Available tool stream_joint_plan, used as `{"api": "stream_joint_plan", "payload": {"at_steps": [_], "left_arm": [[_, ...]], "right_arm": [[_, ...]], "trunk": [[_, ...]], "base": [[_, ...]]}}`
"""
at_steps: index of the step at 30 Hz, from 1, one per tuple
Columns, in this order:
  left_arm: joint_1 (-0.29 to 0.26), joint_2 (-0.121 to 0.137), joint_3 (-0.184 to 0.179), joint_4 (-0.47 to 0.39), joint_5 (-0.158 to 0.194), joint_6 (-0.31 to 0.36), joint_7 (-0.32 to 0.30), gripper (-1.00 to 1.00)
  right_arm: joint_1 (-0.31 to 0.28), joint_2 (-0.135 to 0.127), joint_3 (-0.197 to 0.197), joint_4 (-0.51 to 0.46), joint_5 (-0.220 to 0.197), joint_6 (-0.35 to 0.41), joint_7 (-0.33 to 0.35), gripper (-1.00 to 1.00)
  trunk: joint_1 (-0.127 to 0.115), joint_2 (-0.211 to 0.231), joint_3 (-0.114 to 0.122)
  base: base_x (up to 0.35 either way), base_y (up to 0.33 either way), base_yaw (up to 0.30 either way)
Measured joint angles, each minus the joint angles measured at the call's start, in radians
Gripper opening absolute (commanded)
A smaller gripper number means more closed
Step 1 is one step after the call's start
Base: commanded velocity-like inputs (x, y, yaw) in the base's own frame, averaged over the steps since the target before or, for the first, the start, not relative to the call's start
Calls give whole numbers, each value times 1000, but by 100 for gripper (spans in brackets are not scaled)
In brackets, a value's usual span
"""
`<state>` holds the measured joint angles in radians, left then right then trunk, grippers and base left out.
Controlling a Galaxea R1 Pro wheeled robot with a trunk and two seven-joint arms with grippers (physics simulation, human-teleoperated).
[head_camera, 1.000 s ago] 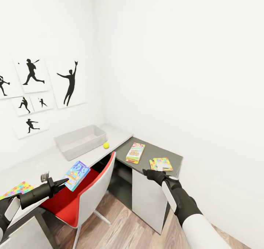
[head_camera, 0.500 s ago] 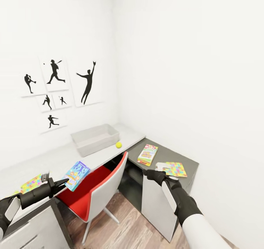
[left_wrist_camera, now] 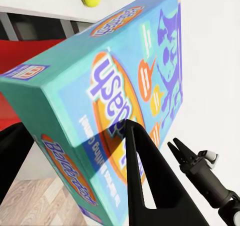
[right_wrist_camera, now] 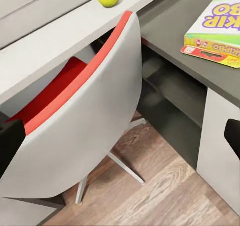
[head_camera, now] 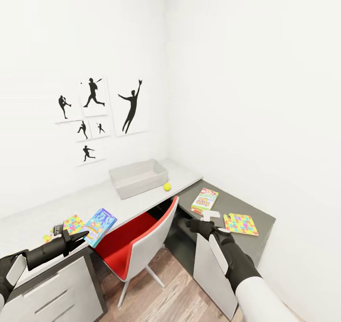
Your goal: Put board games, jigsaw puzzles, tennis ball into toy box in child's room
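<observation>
View has swung left; left gripper (head_camera: 78, 237) still clamps blue board game (head_camera: 99, 226); right gripper (head_camera: 193, 225) unclear.

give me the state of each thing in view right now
blue game: held in left gripper, above the chair seat
toy box: on table, nothing seen inside
ball: on table beside toy box
second game: flat on dark cabinet
puzzle: flat on dark cabinet
other puzzle: flat on table
right gripper: holds nothing

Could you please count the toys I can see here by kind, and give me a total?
Board games: 2, blue one in the left gripper, another on the dark cabinet.
Jigsaw puzzles: 2.
Tennis ball: 1.
Total: 5.
</observation>
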<state>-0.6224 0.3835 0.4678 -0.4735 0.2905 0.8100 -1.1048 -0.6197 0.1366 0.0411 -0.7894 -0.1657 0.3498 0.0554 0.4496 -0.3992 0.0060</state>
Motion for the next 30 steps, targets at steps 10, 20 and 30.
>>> {"api": "stream_joint_plan", "payload": {"at_steps": [10, 20, 30], "left_arm": [[0, 0, 0, 0, -1, 0, 0, -100], [0, 0, 0, 1, -1, 0, 0, -100], [0, 0, 0, 0, -1, 0, -1, -100]], "right_arm": [[0, 0, 0, 0, 0, 1, 0, 100], [0, 0, 0, 1, 1, 0, 0, 100], [0, 0, 0, 0, 1, 0, 0, 100]], "trunk": [[0, 0, 0], [0, 0, 0], [0, 0, 0]], "base": [[0, 0, 5], [0, -26, 0], [43, -147, 0]]}}
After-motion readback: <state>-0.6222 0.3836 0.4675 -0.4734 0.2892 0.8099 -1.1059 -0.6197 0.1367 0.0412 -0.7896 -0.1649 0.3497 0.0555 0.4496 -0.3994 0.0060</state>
